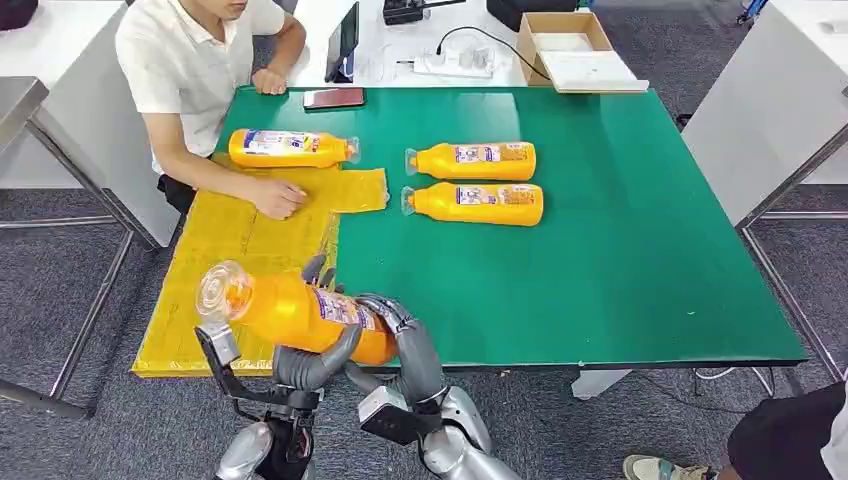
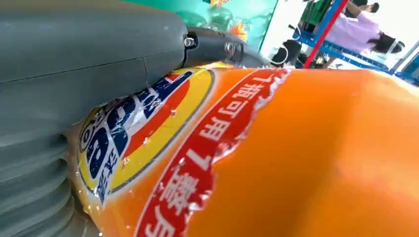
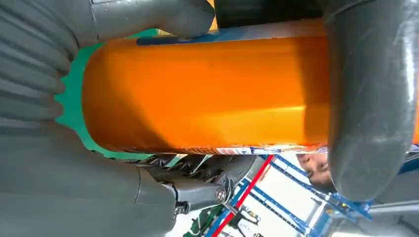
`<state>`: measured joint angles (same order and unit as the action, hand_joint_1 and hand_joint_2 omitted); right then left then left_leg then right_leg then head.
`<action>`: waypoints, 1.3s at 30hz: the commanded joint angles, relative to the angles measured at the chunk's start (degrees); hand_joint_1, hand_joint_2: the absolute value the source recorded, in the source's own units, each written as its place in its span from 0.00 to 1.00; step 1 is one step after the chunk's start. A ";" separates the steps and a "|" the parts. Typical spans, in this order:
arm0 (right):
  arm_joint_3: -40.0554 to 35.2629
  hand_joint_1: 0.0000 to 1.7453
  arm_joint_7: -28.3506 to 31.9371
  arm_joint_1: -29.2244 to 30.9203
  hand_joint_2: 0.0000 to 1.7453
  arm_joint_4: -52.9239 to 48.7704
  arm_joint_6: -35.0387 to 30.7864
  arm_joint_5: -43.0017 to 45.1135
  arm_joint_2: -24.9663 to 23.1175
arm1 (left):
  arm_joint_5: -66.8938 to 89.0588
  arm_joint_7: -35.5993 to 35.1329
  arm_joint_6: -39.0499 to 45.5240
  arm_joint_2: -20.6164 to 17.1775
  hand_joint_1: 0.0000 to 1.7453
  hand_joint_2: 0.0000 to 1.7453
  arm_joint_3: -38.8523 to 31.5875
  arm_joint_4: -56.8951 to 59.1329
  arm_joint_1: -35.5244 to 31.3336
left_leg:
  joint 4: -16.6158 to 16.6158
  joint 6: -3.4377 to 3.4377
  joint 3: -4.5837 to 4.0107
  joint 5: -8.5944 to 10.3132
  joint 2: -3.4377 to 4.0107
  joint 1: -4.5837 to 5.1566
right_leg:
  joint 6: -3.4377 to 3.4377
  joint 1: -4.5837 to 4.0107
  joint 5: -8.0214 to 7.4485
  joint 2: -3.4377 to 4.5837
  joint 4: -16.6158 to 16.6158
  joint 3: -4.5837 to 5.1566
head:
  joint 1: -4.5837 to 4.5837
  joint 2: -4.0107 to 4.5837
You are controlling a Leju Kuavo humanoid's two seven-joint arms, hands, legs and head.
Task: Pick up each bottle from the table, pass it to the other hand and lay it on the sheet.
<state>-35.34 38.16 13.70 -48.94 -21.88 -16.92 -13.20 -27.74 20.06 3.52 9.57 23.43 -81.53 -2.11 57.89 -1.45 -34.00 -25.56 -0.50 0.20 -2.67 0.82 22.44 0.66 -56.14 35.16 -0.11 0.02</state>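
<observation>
orange bottle in both hands

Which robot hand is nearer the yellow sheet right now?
Left. The left hand grips the held bottle just beside the yellow sheet; the right hand holds the bottle's base over the green table.

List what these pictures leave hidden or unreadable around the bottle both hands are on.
- Held bottle, head view: its base is covered by the right hand and its underside by the left hand.
- Left wrist view: the bottle's cap is cut off by the picture's edge; its label runs off the edge.
- Right wrist view: the bottle's cap end is hidden past a thick grey finger and the picture's edge.
- Labels on the three bottles on the green table: too small to read.
</observation>
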 commanded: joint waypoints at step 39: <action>16.55 0.00 1.84 -17.04 0.00 -28.68 -8.04 10.81 4.83 | 80.33 -1.85 36.48 -3.94 1.00 1.00 -22.12 21.78 -12.67 | -0.04 0.10 0.06 0.03 -0.17 -0.02 | 0.11 -0.03 0.04 -0.21 0.02 -0.15 | -0.02 0.00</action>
<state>-23.61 38.21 -2.35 -70.46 -28.96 -6.49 -6.86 43.99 19.98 39.54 4.96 8.31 -74.74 -6.23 57.89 -1.45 -34.06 -25.55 -0.56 0.21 -2.66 0.83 22.44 0.64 -56.13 35.17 -0.13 0.02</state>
